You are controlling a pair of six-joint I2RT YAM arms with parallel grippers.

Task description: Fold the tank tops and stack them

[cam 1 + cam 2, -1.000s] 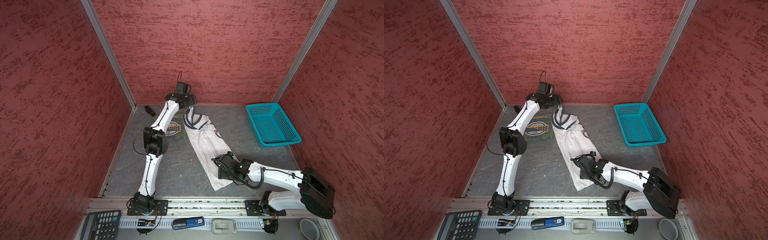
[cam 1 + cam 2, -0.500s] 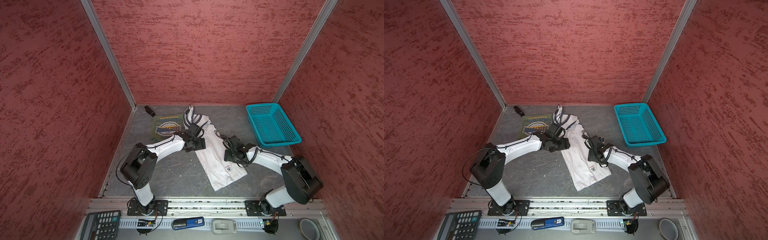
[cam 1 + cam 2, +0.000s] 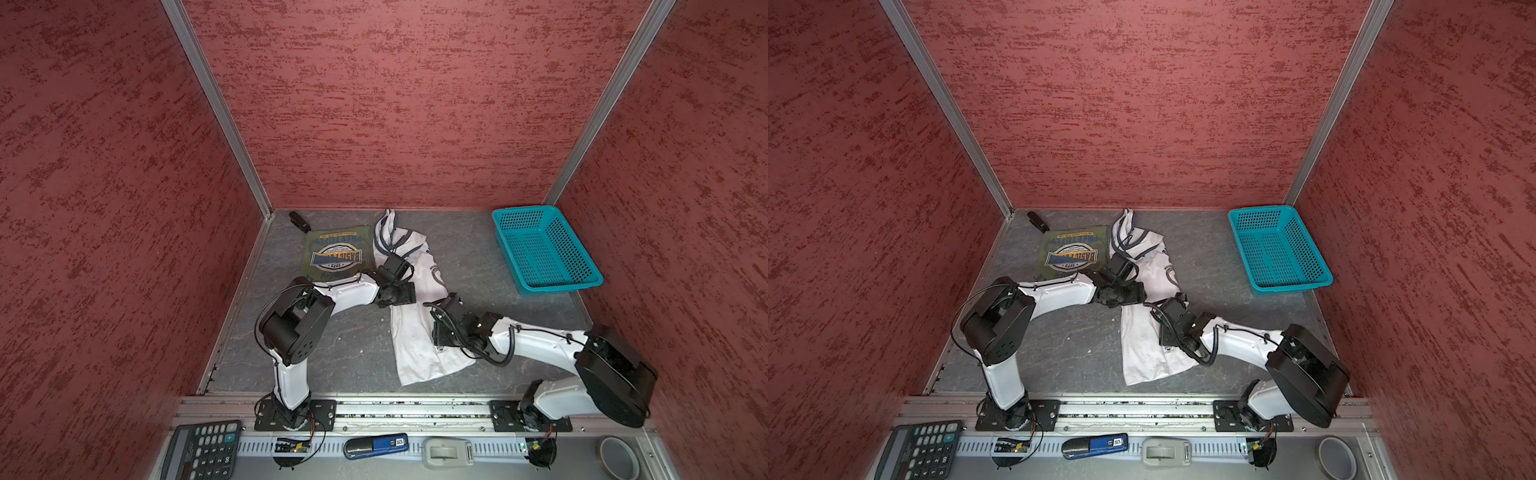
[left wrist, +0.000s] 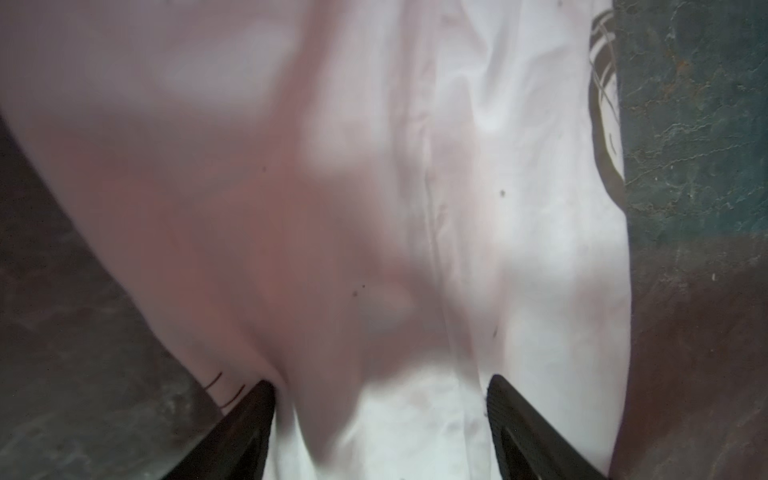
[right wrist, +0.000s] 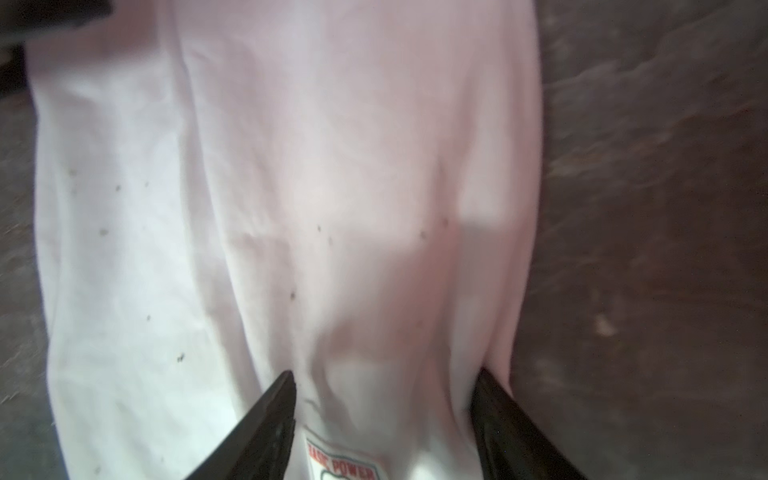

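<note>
White tank top (image 3: 415, 353) lies mid-table as a long narrow strip, neck end at the back wall, hem toward the front rail; reads as already folded lengthwise, cross-fold not yet done. Olive tank top (image 3: 336, 255) sits folded square, badge up, just beside the white one's neck end on its left; can't tell if they touch.

Left gripper (image 4: 380, 384) is down on the strip's upper-middle; jaws well apart, a ridge of white cloth between the fingers (image 4: 249, 419), nothing pinched that I can see. Right gripper (image 5: 385, 374) is on the lower-middle, above the small label; same state, jaws wide, cloth bulging between them, no grip shown.

My read: two spaced contact points on one strip, so that it lifts or folds over without sagging or twisting; a bunched ridge gives the pads something to bite.

Edges: the strip's left edge is clear of the left arm's elbow; the hem stops short of the front rail.

Room: bare table (image 3: 345, 349) left of the strip, more between the strip and the turquoise basket (image 3: 582, 278), which is well apart at back right; small black object (image 3: 300, 221) in the back-left corner, near the olive top; stack target is likely the olive square, so the path there is short.
</note>
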